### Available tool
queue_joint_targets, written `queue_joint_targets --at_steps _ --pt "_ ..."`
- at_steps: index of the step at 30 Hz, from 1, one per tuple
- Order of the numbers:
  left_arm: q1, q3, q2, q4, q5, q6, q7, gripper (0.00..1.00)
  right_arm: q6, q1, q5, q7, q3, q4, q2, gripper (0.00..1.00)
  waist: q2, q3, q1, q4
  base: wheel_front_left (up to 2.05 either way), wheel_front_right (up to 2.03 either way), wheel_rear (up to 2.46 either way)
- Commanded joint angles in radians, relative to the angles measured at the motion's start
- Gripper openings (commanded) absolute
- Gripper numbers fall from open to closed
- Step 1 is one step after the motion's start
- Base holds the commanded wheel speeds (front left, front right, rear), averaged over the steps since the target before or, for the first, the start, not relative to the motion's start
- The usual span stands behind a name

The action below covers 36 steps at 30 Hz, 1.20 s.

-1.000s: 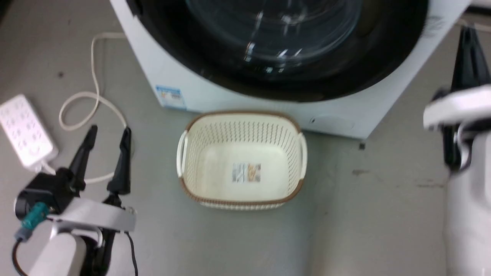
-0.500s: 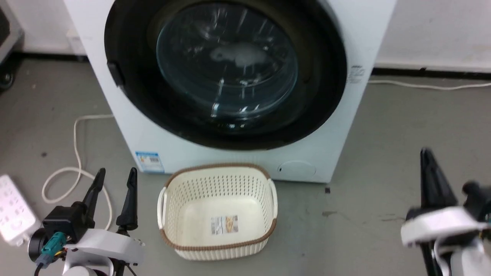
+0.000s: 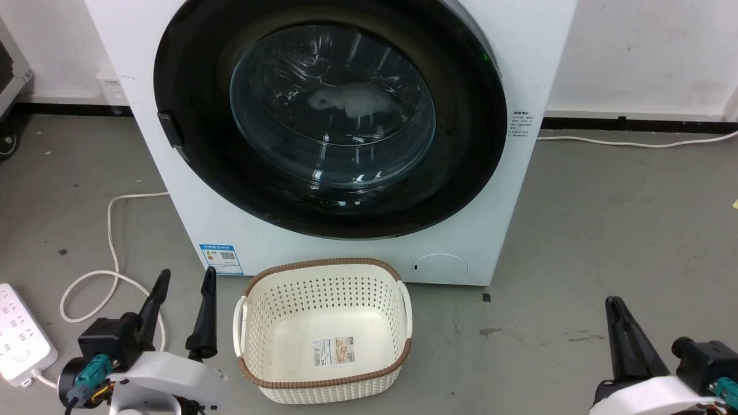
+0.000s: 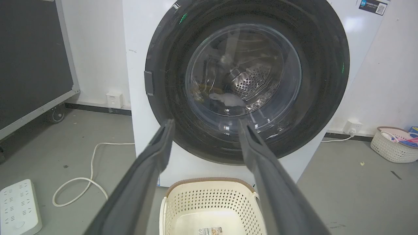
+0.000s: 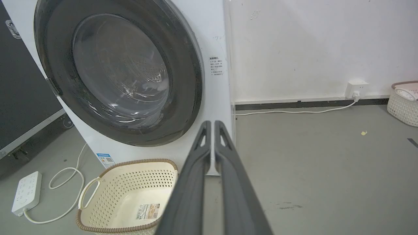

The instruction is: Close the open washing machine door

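The white washing machine (image 3: 536,69) stands at the back of the head view. Its washing machine door (image 3: 331,109), a glossy black rim around a bulging glass bowl, lies flat against the front, with no gap showing. Steel drum holes show through the glass (image 4: 251,81). My left gripper (image 3: 184,276) hovers low at the left, open and empty, well short of the door. My right gripper (image 3: 612,301) is low at the right, its fingers pressed together on nothing. The left wrist view has its open gripper (image 4: 205,122) aimed at the door (image 4: 326,65). The right gripper (image 5: 212,123) is shut.
A cream perforated basket (image 3: 323,262) sits on the floor right before the washer, between my grippers. At the far left lie a white power strip (image 3: 20,334) and a looped cable (image 3: 109,230). A dark wheeled panel (image 4: 32,65) stands left, and another basket (image 4: 393,145) sits by the right wall.
The head camera has tilted up, so most of the washer front has come into the picture. My right gripper has dropped from beside the washer's right side to low near the floor.
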Motion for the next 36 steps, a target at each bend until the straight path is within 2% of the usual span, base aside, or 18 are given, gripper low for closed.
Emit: queue_joint_targets --at_steps 1,2,29,30,36 --pt "0.014 -0.004 -0.001 0.005 -0.004 0.005 0.005 1.00 -0.001 0.014 0.003 0.005 0.002 -0.012 -0.002 0.70 0.0000 -0.001 0.0000 0.000 0.00 0.00 0.00" --pt "0.014 -0.005 -0.002 0.006 -0.005 0.006 0.007 1.00 -0.001 0.015 -0.001 0.009 0.002 -0.016 -0.002 1.00 0.0000 -0.001 0.0000 0.001 0.00 0.00 0.00" --pt "0.001 -0.028 0.019 0.015 0.004 0.030 0.038 1.00 -0.001 0.013 0.003 0.040 0.019 -0.035 -0.002 1.00 0.0000 0.003 0.0000 0.013 0.00 0.00 0.00" --pt "0.000 -0.026 0.018 0.016 0.001 0.026 0.043 0.00 0.000 0.002 0.002 0.039 0.019 -0.030 0.000 0.00 0.0000 0.003 0.0000 0.013 0.00 0.00 0.00" --pt "0.001 -0.021 0.012 0.014 0.010 0.023 0.047 0.00 0.000 0.000 -0.001 0.040 0.020 -0.031 0.000 0.00 0.0000 0.004 0.0001 0.015 0.00 0.00 0.00"
